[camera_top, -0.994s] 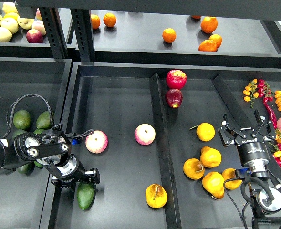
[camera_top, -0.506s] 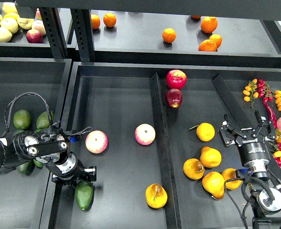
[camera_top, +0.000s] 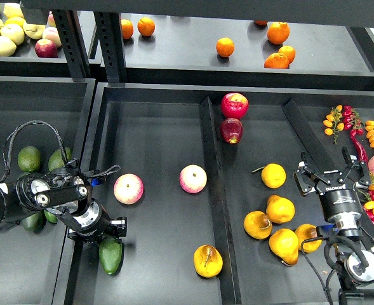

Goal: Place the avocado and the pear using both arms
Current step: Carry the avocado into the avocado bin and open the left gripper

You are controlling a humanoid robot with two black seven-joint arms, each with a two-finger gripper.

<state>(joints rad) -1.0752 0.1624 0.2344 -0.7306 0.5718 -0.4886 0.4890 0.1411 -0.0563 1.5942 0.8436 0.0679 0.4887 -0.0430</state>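
My left gripper (camera_top: pixel 103 236) points down at the left edge of the middle tray (camera_top: pixel 155 127) and is shut on a dark green avocado (camera_top: pixel 110 255), whose lower half shows below the fingers. A golden-yellow pear (camera_top: pixel 207 260) with a brown blotch lies alone at the front of the same tray, to the right of the avocado. My right gripper (camera_top: pixel 327 173) is open and empty, held above the right compartment, to the right of several yellow pears (camera_top: pixel 279 210).
Two pink-yellow apples (camera_top: pixel 128 189) lie in the middle tray. More avocados (camera_top: pixel 29 158) sit in the left bin behind my left arm. A divider (camera_top: pixel 213 184) splits the tray; red apples (camera_top: pixel 234 105) lie at its far end. Oranges (camera_top: pixel 224 46) are on the back shelf.
My left gripper has moved a little to the left and up in the view, and the avocado has moved with it. The right arm has shifted very slightly.
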